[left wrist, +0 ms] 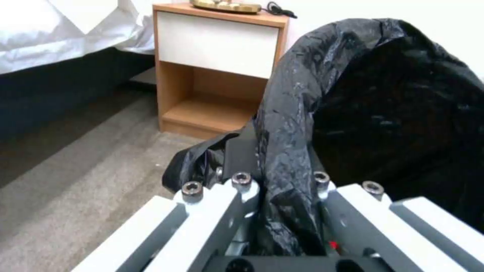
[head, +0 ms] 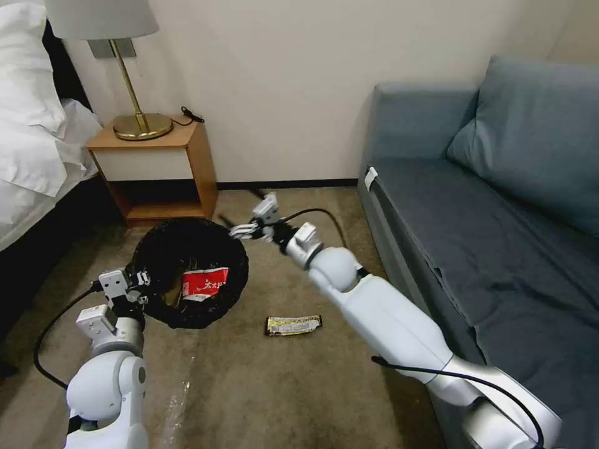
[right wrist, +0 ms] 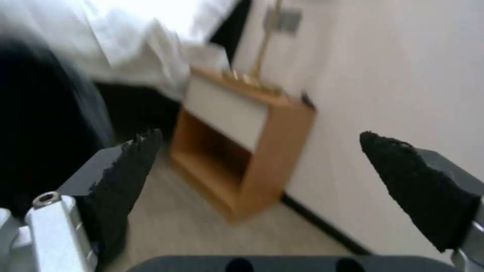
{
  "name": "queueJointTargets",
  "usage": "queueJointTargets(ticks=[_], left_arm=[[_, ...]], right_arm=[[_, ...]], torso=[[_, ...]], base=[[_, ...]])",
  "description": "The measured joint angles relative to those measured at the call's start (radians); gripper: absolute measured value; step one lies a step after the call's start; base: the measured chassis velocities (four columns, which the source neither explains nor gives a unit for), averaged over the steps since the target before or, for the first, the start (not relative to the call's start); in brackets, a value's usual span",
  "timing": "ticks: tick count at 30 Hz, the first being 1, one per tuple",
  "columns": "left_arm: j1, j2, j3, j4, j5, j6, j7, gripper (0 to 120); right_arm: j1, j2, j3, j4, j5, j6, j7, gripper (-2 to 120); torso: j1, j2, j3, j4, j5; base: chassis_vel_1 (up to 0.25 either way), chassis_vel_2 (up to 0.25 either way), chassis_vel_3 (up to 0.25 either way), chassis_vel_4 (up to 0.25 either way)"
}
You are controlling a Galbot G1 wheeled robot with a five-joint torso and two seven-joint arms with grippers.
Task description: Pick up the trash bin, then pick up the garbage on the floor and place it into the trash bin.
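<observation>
The trash bin [head: 190,280], left of centre in the head view, is tipped mouth-forward, its crinkly black liner folded over the rim, a red snack packet [head: 204,282] and brown paper inside. The left end effector [head: 142,279] is clamped on its rim. The right end effector [head: 240,229], fingers spread and empty, hovers at the bin's upper right edge. A yellow-black wrapper [head: 293,324] lies on open carpet [head: 262,386] between nightstand [head: 159,171] and sofa [head: 493,249].
</observation>
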Motion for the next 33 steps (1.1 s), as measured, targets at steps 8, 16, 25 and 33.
queueJointTargets(ticks=[8, 16, 25, 33], left_arm=[[-0.008, 0.010, 0.005, -0.017, -0.002, 0.016, -0.003, 4], [0.000, 0.012, 0.002, -0.028, -0.004, 0.018, -0.003, 4], [0.019, 0.005, 0.005, -0.028, 0.001, 0.015, -0.001, 4], [0.023, -0.004, 0.010, -0.023, 0.015, 0.011, 0.001, 4]], right_arm=[[-0.036, -0.017, 0.065, -0.197, -0.104, -0.010, -0.199, 100], [-0.068, -0.002, 0.047, -0.392, -0.167, 0.087, -0.407, 100], [-0.081, 0.035, 0.061, -0.583, -0.232, 0.173, -0.523, 100], [-0.073, 0.060, 0.079, -0.679, -0.289, 0.202, -0.515, 100]], torso=[[0.000, 0.000, 0.000, -0.0001, 0.0001], [0.000, 0.000, 0.000, -0.0001, 0.0000], [0.000, 0.000, 0.000, -0.0001, -0.0003], [0.000, 0.000, 0.000, 0.0000, -0.0001]], base=[[0.000, 0.000, 0.000, 0.000], [0.000, 0.000, 0.000, 0.000], [0.000, 0.000, 0.000, 0.000], [0.000, 0.000, 0.000, 0.000]])
